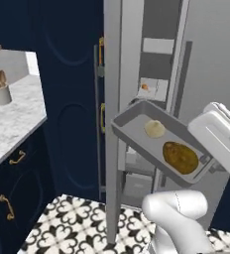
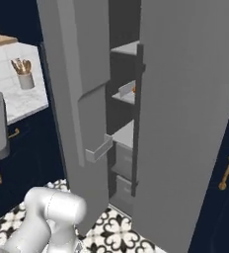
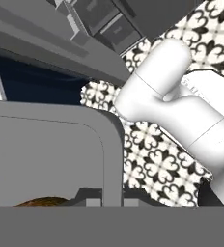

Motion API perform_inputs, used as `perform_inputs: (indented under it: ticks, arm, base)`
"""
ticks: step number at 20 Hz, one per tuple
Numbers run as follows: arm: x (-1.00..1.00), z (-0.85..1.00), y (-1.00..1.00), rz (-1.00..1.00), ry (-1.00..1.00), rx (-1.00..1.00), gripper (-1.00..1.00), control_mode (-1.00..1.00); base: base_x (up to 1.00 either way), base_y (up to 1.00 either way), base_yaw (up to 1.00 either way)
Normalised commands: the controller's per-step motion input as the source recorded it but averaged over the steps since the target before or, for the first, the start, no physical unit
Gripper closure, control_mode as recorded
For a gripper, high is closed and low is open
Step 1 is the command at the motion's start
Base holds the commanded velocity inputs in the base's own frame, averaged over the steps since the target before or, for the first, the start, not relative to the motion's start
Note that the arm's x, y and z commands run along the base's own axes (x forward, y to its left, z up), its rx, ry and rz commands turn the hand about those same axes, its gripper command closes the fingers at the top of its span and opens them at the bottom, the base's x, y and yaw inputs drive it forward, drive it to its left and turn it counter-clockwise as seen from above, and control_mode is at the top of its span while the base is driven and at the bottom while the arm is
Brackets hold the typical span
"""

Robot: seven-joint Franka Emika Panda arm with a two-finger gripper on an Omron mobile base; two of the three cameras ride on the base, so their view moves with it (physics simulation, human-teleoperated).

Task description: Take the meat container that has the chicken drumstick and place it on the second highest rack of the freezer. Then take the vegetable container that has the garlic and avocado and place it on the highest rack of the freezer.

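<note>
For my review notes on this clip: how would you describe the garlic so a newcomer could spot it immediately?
Find the tall grey freezer with its door open; in front of it hangs a tilted grey tray, clamped at its lower corner by the gripper. The garlic lies in the tray's upper part: a small, pale off-white lump, lighter and smaller than the yellow-brown avocado below it.

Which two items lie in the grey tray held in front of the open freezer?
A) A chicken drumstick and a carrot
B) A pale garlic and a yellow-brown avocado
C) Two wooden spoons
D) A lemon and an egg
B: in the left base view the tray carries a small pale garlic and, apart from it, a larger yellow-brown avocado, before the freezer.
</note>
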Motion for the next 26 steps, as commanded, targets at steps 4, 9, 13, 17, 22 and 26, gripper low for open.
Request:
perform_inputs:
  ticks: [4,9,13,17,22,26]
  arm:
    - [0.00,0.00,0.00,0.00,0.00,0.00,1.00,1.00]
    - [0.00,0.00,0.00,0.00,0.00,0.00,1.00,1.00]
    - [0.00,0.00,0.00,0.00,0.00,0.00,1.00,1.00]
    - [0.00,0.00,0.00,0.00,0.00,0.00,1.00,1.00]
    - [0.00,0.00,0.00,0.00,0.00,0.00,1.00,1.00]
    - [0.00,0.00,0.00,0.00,0.00,0.00,1.00,1.00]
  base:
    - [0.72,-0.78,0.15]
    - [0.91,-0.44,0.15]
    - [0.67,-0.42,0.12]
    - [0.60,-0.01,0.12]
    - [0.44,0.19,0.01]
    - [0.19,0.53,-0.07]
